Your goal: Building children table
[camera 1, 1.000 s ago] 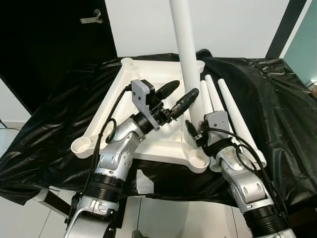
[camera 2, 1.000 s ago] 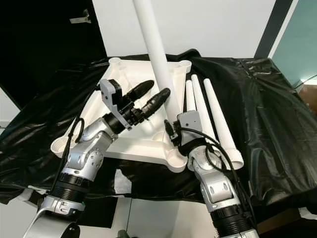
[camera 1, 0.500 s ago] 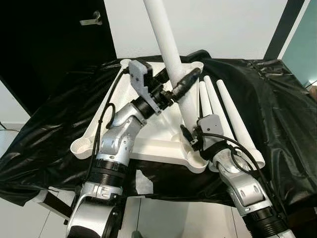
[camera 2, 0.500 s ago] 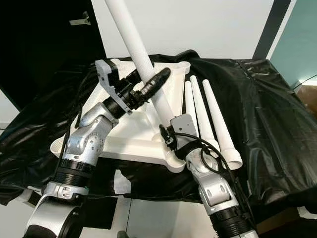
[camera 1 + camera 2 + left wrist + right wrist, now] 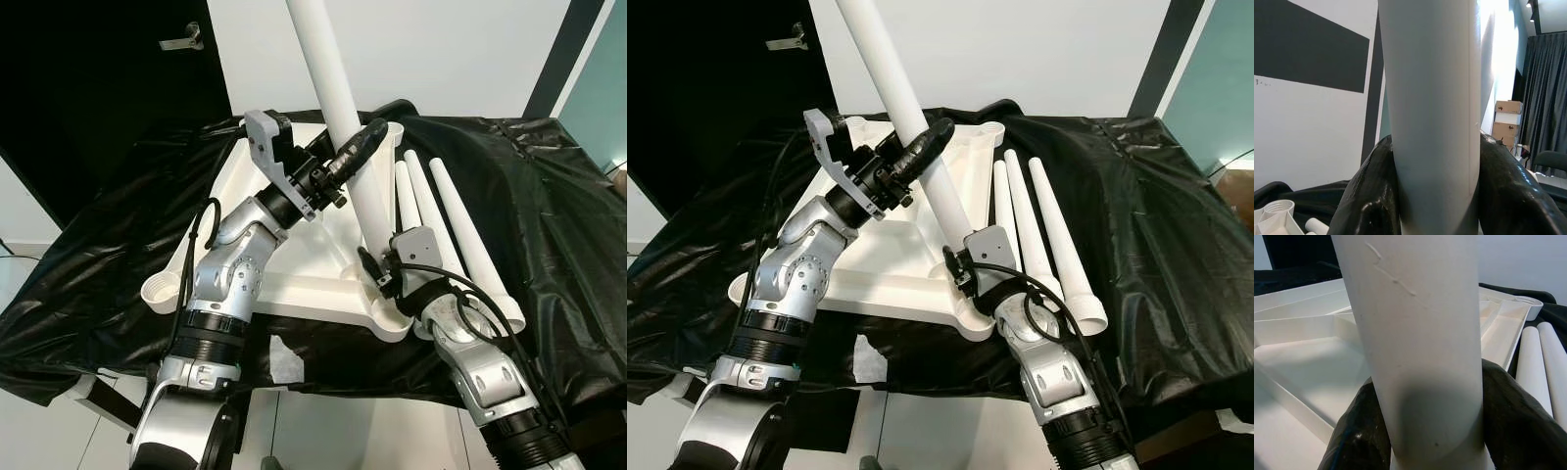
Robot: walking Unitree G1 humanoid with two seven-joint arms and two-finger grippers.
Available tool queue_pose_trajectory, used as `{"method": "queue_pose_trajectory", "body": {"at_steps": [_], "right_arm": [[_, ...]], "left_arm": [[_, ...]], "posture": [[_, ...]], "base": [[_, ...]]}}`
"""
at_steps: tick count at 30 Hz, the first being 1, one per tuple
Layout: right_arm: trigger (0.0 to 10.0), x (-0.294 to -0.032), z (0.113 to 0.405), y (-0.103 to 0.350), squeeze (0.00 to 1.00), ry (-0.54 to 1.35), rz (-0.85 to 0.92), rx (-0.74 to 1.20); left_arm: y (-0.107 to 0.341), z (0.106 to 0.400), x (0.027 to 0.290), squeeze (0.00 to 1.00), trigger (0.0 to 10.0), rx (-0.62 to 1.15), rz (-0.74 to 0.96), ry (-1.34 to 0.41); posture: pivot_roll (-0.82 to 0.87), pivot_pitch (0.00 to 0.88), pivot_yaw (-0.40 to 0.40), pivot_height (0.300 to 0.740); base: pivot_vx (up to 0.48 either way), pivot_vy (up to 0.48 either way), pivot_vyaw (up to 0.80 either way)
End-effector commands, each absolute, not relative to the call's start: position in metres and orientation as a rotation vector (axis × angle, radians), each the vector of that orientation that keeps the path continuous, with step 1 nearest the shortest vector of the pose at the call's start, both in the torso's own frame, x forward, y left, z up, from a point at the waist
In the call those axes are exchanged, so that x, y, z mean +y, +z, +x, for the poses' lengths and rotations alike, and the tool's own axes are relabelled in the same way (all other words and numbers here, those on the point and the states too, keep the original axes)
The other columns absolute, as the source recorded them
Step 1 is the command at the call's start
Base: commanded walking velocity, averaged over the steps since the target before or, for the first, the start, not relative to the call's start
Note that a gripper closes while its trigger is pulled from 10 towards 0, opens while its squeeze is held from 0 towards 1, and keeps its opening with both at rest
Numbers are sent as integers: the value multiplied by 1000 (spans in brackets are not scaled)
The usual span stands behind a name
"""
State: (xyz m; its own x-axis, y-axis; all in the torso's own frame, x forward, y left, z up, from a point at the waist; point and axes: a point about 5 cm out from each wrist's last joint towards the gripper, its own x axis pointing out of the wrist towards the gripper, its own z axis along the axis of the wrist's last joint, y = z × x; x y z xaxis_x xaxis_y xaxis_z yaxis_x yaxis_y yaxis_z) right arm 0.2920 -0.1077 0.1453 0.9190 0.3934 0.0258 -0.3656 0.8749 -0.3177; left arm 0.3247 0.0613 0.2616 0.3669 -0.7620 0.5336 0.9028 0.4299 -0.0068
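A white table leg (image 5: 338, 108) is held tilted over the near corner socket of the upturned white tabletop (image 5: 294, 284); it is clasped midway by the left hand (image 5: 345, 162) and near its base by the right hand (image 5: 384, 262); three spare legs (image 5: 446, 225) lie beside the tabletop on the black cloth (image 5: 558, 206).
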Motion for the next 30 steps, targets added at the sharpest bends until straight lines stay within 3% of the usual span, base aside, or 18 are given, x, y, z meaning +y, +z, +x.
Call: {"method": "queue_pose_trajectory", "body": {"at_steps": [1, 2, 6, 8, 24, 25, 26, 27, 29, 30], "right_arm": [[10000, -112, 290, 131, 388, 389, -321, -16], [10000, -111, 290, 134, 1000, 391, -317, -26], [10000, -108, 291, 144, 1000, 400, -328, -60], [10000, -105, 292, 150, 0, 414, -331, -85], [10000, -94, 290, 175, 0, 485, -380, -169], [7922, -94, 289, 176, 0, 493, -382, -171], [7922, -94, 289, 176, 0, 493, -382, -171], [5961, -94, 289, 177, 0, 498, -385, -172], [5961, -94, 289, 177, 0, 498, -385, -172], [4039, -93, 289, 178, 0, 508, -387, -174]], "left_arm": [[263, 321, 60, 0, 0, -511, -314, -1134], [262, 321, 60, 0, 0, -508, -311, -1135], [260, 321, 60, 0, 0, -503, -308, -1133], [256, 323, 59, 0, 0, -484, -314, -1112], [243, 320, 51, 0, 0, -445, -299, -1129], [242, 320, 50, 0, 0, -444, -298, -1133], [242, 320, 50, 0, 0, -444, -298, -1133], [242, 320, 49, 0, 0, -444, -295, -1138], [242, 320, 49, 0, 0, -444, -295, -1138], [242, 319, 49, 0, 0, -444, -291, -1142]], "posture": [[-117, 1, 48, 740], [-116, 0, 47, 740], [-116, 0, 47, 740], [-119, 0, 46, 740], [-127, 0, 38, 740], [-127, 0, 38, 740], [-127, 0, 38, 740], [-126, 0, 37, 740], [-126, 0, 37, 740], [-127, 0, 38, 740]], "base": [[0, 0, 0], [0, 0, 0], [0, 0, 0], [0, 0, 0], [0, 0, 0], [0, 0, 0], [0, 0, 0], [0, 0, 0], [0, 0, 0], [0, 0, 0]]}}
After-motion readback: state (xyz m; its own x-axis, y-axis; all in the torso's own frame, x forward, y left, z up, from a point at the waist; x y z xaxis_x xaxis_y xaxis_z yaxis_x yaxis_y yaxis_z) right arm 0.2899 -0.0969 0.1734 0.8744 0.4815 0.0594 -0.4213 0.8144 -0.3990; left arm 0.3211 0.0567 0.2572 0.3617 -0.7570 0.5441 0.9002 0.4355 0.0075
